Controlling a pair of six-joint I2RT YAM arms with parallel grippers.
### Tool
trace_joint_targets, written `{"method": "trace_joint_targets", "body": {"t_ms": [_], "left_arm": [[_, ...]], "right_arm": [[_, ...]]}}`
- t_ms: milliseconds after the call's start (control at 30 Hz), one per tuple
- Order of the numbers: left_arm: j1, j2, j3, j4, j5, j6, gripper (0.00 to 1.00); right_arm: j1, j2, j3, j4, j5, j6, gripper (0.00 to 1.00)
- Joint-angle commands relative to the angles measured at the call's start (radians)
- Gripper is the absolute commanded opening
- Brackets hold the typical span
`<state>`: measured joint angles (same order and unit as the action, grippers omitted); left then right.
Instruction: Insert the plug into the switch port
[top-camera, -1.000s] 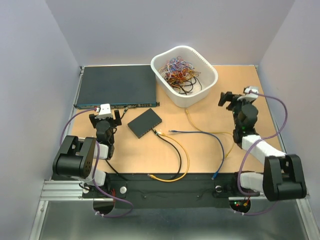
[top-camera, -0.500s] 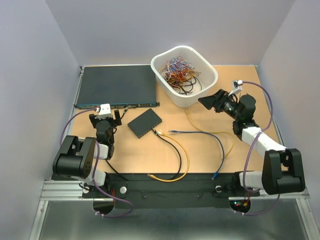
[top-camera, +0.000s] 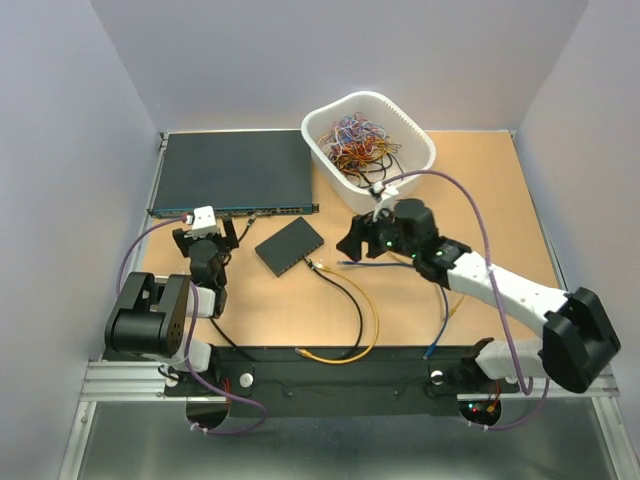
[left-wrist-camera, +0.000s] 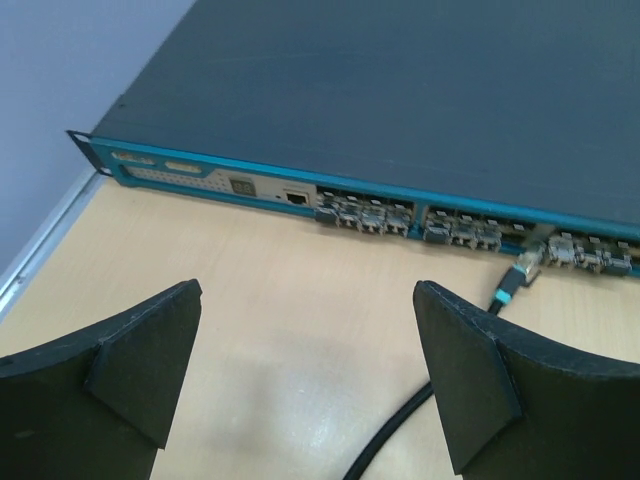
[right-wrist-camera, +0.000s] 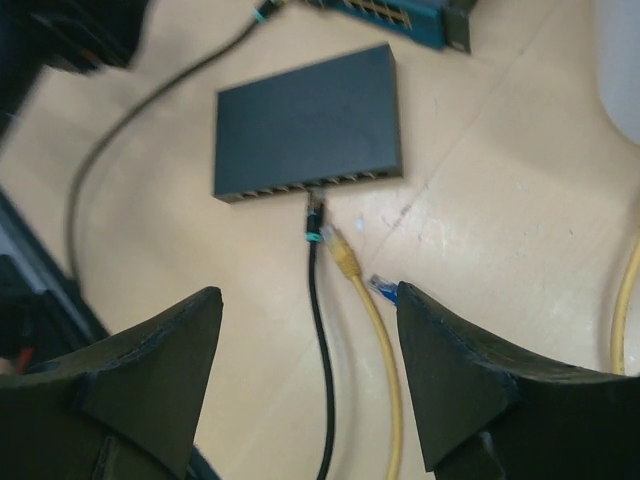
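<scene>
In the white bin (top-camera: 418, 170), tangled cables (top-camera: 358, 140)

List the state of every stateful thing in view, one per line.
left gripper: open, empty
right gripper: open, empty
small black switch: one port taken by black plug
yellow plug: loose, unplugged
blue plug: loose, unplugged
rack unit: rack cable plug seated in a front port
white basket: holds tangled wires

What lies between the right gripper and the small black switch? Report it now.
Right wrist view: a black cable reaching the switch, then a yellow plug and a blue plug lying loose.
</scene>
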<state>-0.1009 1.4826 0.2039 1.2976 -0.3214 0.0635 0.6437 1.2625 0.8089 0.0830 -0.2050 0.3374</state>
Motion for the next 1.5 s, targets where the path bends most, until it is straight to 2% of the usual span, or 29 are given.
{"method": "trace_joint_targets", "body": {"t_ms": [0, 33, 100, 133, 167, 200, 233, 300, 333, 367, 433, 500, 867, 1467], "left_arm": [[0.009, -0.099, 0.051, 0.176, -0.087, -0.028, 0.99], [0.009, -0.131, 0.089, 0.126, -0.109, -0.042, 0.99], [0.007, -0.211, 0.143, -0.116, -0.128, -0.059, 0.99], [0.007, -0.278, 0.164, -0.167, -0.119, -0.092, 0.99], [0.007, -0.357, 0.19, -0.249, -0.058, -0.111, 0.99], [0.007, -0.358, 0.193, -0.276, -0.018, -0.146, 0.99], [0.01, -0.433, 0.19, -0.293, 0.023, -0.183, 0.99], [0.009, -0.487, 0.145, -0.27, 0.091, -0.312, 0.99], [0.009, -0.51, 0.102, -0.253, 0.072, -0.426, 0.99], [0.018, -0.518, 0.092, -0.254, 0.061, -0.439, 0.99], [0.023, -0.524, 0.1, -0.291, 0.105, -0.412, 0.98], [0.023, -0.522, 0.13, -0.348, 0.11, -0.403, 0.94], [0.026, -0.547, 0.097, -0.33, 0.064, -0.416, 0.91], [0.027, -0.522, 0.092, -0.31, 0.039, -0.43, 0.89]], "right_arm": [[0.112, 0.098, 0.087, -0.123, 0.219, -0.086, 0.75], [0.137, 0.124, 0.102, -0.127, 0.24, -0.086, 0.75], [0.149, 0.179, 0.128, -0.134, 0.24, -0.077, 0.74], [0.154, 0.196, 0.148, -0.131, 0.237, -0.077, 0.74], [0.158, 0.231, 0.168, -0.131, 0.239, -0.072, 0.74], [0.162, 0.247, 0.168, -0.132, 0.24, -0.072, 0.73], [0.163, 0.264, 0.193, -0.132, 0.24, -0.072, 0.69], [0.169, 0.298, 0.217, -0.131, 0.236, -0.072, 0.63], [0.178, 0.328, 0.24, -0.132, 0.233, -0.071, 0.59], [0.183, 0.339, 0.254, -0.131, 0.231, -0.074, 0.58], [0.191, 0.376, 0.271, -0.131, 0.233, -0.069, 0.55], [0.201, 0.4, 0.294, -0.132, 0.236, -0.061, 0.52], [0.238, 0.566, 0.377, -0.132, 0.248, -0.044, 0.43], [0.246, 0.706, 0.449, -0.131, 0.254, -0.054, 0.38]]}}
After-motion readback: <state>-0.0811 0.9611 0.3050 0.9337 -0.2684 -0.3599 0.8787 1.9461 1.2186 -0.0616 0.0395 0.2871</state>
